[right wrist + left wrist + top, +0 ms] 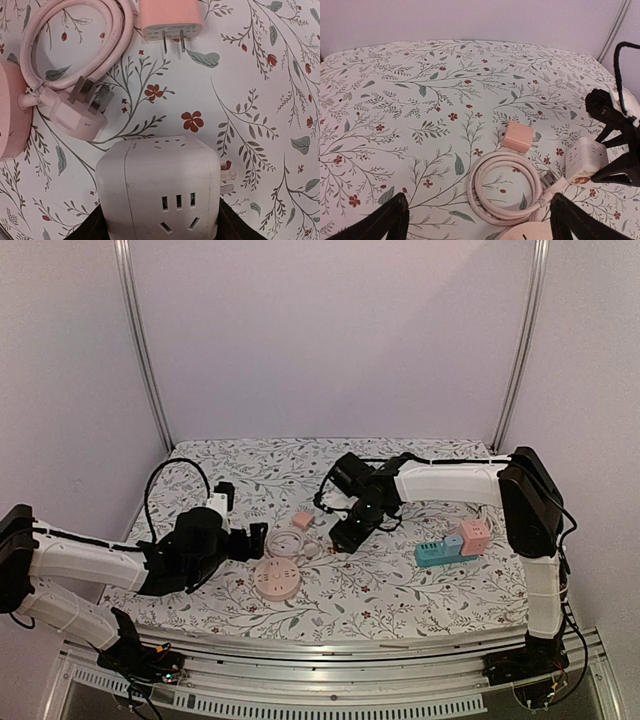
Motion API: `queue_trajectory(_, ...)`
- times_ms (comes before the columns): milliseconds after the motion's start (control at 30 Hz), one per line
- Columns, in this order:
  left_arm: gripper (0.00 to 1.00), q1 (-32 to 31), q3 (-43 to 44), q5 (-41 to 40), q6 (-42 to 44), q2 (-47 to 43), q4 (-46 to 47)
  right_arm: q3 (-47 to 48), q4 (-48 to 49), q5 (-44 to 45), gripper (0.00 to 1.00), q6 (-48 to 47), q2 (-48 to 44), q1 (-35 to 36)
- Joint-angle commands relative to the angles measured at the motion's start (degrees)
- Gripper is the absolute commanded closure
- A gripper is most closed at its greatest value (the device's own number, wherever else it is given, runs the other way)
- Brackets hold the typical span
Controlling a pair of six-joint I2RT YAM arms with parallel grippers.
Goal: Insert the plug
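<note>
My right gripper (345,533) is shut on a white cube socket adapter (160,187), low over the table, with its two prongs (227,181) sticking out to the right. In the left wrist view the adapter (585,160) sits between the right gripper's black fingers (620,175). A pink charger plug (170,17) with two prongs lies just beyond. The pink three-pin plug (82,114) of a coiled pink cable (505,187) lies next to a round pink power strip (277,580). My left gripper (480,225) is open and empty, just short of the coil.
A teal power strip (440,555) with a blue and a pink cube on it lies at the right of the flowered tablecloth (400,590). Metal frame posts (145,350) stand at the back corners.
</note>
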State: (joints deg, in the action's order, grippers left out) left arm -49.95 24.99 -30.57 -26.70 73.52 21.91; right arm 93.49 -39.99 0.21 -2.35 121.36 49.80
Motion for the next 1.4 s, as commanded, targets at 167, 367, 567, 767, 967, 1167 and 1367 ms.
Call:
queue_trajectory(167,0.02,0.3,-5.3,15.5,9.3,0.9,15.4,-2.8,3.6,-0.9,0.99,13.2,-6.0,-0.2)
queue_trajectory(367,0.01,-0.5,-8.8,24.9,15.7,0.9,24.7,-7.7,8.5,-6.6,1.0,21.3,-11.5,-0.3)
queue_trajectory(567,0.01,-1.1,-8.9,31.3,20.6,4.0,31.8,-13.7,15.6,-10.6,1.0,28.4,-17.0,-0.2)
queue_trajectory(767,0.01,-1.3,-5.5,37.4,23.9,9.8,36.0,-18.6,20.4,-12.6,1.0,31.5,-22.6,0.4)
queue_trajectory(967,0.01,-1.6,0.0,39.1,27.7,13.7,34.9,-19.0,20.5,-13.1,1.0,31.6,-24.2,2.1)
queue_trajectory(1167,0.01,-2.6,5.8,37.7,33.2,15.5,28.5,-19.4,20.5,-12.8,1.0,31.8,-24.9,2.6)
queue_trajectory(1367,0.01,-4.0,10.3,34.4,37.6,16.3,20.7,-19.4,20.1,-12.2,1.0,31.6,-25.5,3.3)
